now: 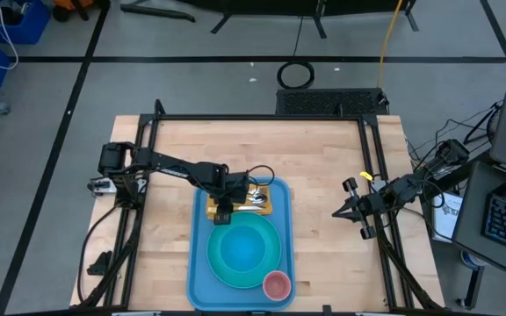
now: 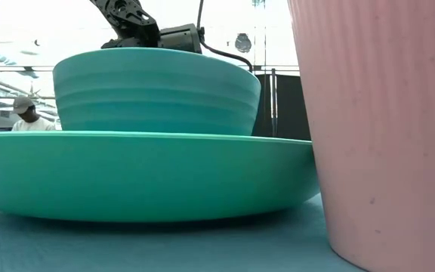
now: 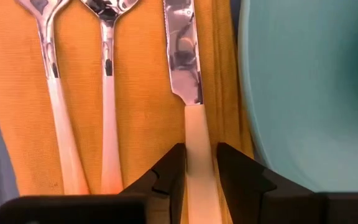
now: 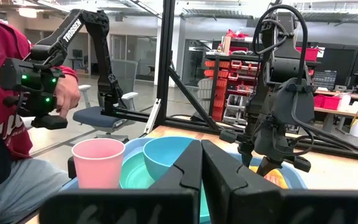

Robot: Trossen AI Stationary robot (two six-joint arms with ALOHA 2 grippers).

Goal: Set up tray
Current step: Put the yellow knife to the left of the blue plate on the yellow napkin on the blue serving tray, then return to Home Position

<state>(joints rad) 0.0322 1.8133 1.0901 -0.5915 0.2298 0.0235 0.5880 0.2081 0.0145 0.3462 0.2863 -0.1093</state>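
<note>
The blue tray lies at the table's near middle. On it sit a turquoise plate with a turquoise bowl, a pink cup and, at the far end, a yellow napkin. On the napkin lie two pale-handled pieces of cutlery and a knife. My left gripper is low over the napkin, partly open around the knife. My right gripper waits shut near the table's right edge, touching nothing. My left gripper has the knife's cream handle between its two open fingers, one finger on each long side, near where the handle meets the blade. The fingers point down at the knife. The blade lies flat on the napkin beside the plate.
The plate's rim runs close beside the knife. A person in a red sleeve sits beyond the table's near side, holding a dark device. Bare wood lies left and right of the tray. A black frame borders the table.
</note>
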